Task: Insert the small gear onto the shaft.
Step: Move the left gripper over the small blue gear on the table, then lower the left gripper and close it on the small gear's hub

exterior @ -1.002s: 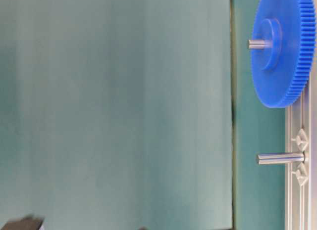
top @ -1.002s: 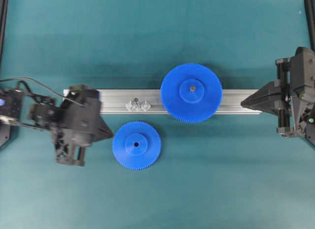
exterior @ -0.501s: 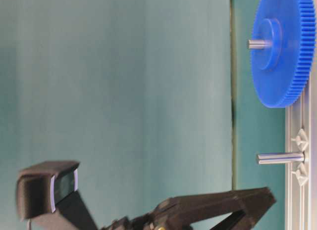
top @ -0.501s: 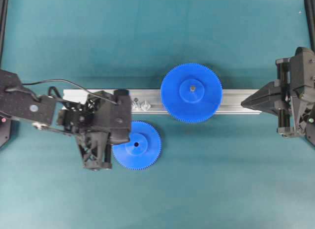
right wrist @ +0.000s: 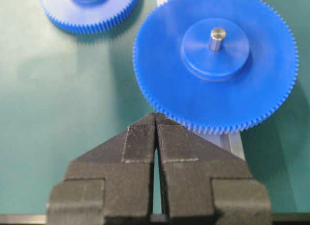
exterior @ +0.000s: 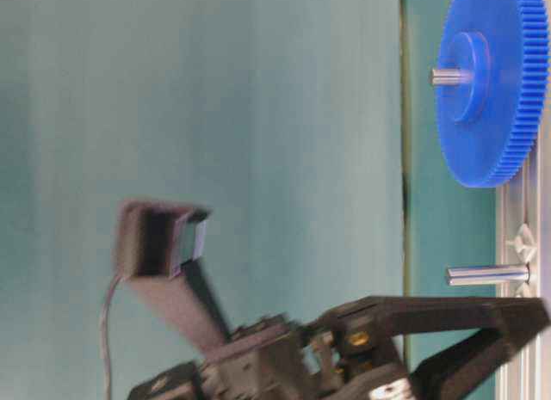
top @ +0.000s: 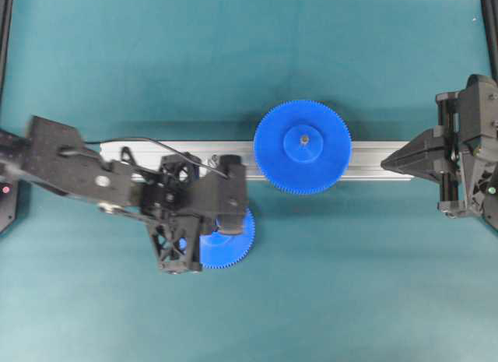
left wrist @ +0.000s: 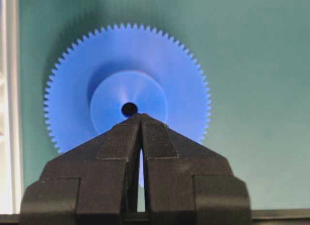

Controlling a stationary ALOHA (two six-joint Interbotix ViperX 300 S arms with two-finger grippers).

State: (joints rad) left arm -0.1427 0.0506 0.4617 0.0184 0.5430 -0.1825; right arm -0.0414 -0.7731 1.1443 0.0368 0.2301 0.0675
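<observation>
The small gear (top: pixel 236 244) lies flat on the mat just in front of the rail, mostly covered by my left arm. In the left wrist view it (left wrist: pixel 160 70) fills the middle, hub hole showing. My left gripper (top: pixel 226 220) is shut and empty, its tips (left wrist: pixel 140 116) hovering over the hub, just short of the hole. The shaft (exterior: pixel 486 274) stands on the rail; in the overhead view my left arm hides it. My right gripper (top: pixel 383 164) is shut and empty at the rail's right end (right wrist: pixel 155 114).
The wider blue gear (top: pixel 303 147) sits on its own pin on the aluminium rail (top: pixel 373 156), right of the shaft; it also shows in the right wrist view (right wrist: pixel 215 60) and the table-level view (exterior: pixel 491 82). Teal mat surrounds the rail.
My left arm has swung right from the table's left edge and now covers the small gear and the shaft. The gears and my right arm have not moved.
</observation>
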